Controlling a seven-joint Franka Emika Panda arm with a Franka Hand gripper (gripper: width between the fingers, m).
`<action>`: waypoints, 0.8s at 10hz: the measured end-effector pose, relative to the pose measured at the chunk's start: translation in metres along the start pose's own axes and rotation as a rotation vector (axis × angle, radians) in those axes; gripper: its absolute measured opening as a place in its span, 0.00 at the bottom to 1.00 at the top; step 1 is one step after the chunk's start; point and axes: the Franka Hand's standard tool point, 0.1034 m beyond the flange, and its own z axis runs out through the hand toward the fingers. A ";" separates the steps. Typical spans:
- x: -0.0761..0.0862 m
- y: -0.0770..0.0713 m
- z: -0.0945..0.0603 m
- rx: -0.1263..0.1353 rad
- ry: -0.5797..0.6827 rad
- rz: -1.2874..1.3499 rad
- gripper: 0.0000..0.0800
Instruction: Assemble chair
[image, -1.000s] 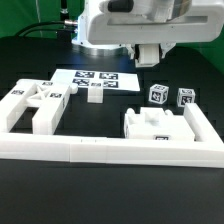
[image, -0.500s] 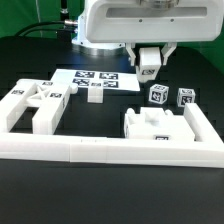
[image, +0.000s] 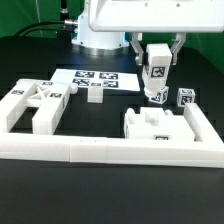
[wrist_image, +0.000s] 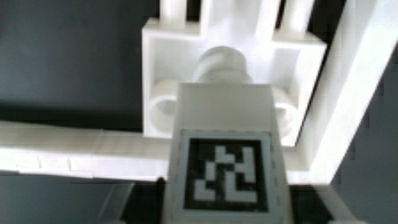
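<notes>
At the exterior view's left, a group of white blocky parts (image: 30, 105) of the chair lies on the black counter (image: 110, 200), with square tags on top. Beside them, further back, the marker board (image: 95, 78) lies flat, and a small white block (image: 93, 96) stands just in front of its edge. A long white border rail (image: 100, 150) runs across the front and turns back at the exterior view's right. Inside this corner rests a slab part (image: 152, 125) with raised pieces on it, close to the rail.

Above and behind the slab part, the hand (image: 157, 52) hangs from the arm. Its jaws are closed to a narrow gap on the upper end of a white bar (image: 157, 78). The hand holds the bar upright, with a tag facing the camera. The lower end of the bar is low, behind the slab part; whether it touches something there I cannot tell. Just beside it, toward the exterior view's right, stands a small tagged cube (image: 185, 97).

In the wrist view the white bar (wrist_image: 222, 150) shows its tag and a rounded peg at its far end. Beyond the peg the slab part (wrist_image: 231, 35) is seen, blurred, with the border rail (wrist_image: 71, 150) near it.
</notes>
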 end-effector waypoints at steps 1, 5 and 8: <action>0.012 -0.005 0.000 -0.007 0.118 -0.013 0.36; 0.023 -0.025 0.012 -0.009 0.216 -0.091 0.36; 0.028 -0.035 0.022 -0.004 0.222 -0.107 0.36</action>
